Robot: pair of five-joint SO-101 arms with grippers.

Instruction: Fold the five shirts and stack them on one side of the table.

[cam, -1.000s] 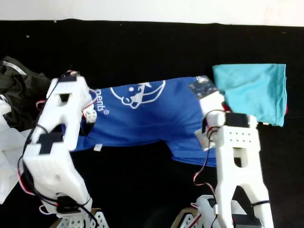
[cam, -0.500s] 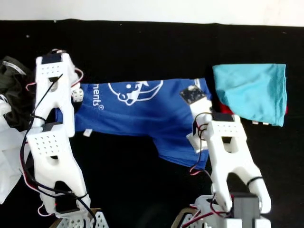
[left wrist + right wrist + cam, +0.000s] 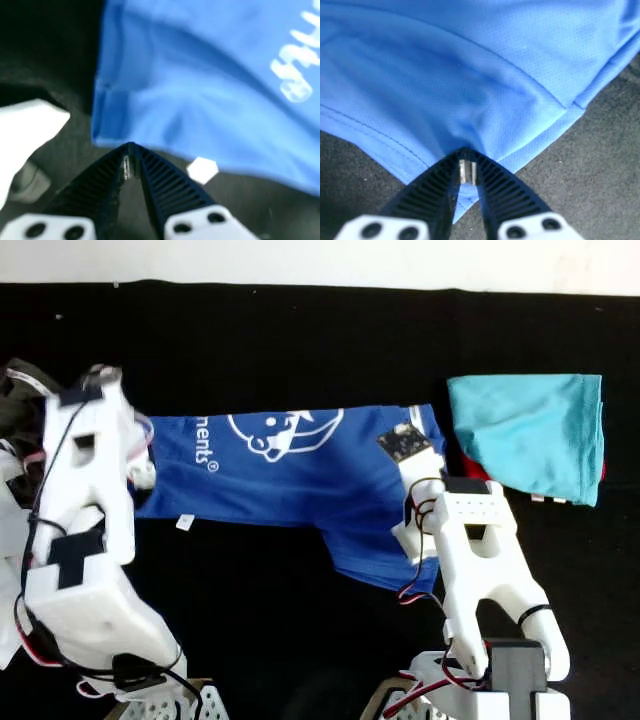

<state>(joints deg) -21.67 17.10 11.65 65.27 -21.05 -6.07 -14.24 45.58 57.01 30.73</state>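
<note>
The blue shirt (image 3: 470,75) is a fine mesh knit, matt, with stitched hems and a flat white print (image 3: 285,432). The table cover (image 3: 300,340) is black matt cloth, faintly fuzzy. The teal shirt (image 3: 530,430), upper right in the high view, is soft, smooth cloth. The left arm (image 3: 80,490) and right arm (image 3: 490,570) are smooth white plastic. The left gripper (image 3: 129,150) and right gripper (image 3: 466,155) have ribbed, matt black plastic fingers.

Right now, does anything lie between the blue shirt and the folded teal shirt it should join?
Nothing visible does. The blue shirt, pinched by the right gripper, ends right beside the teal shirt.
</note>
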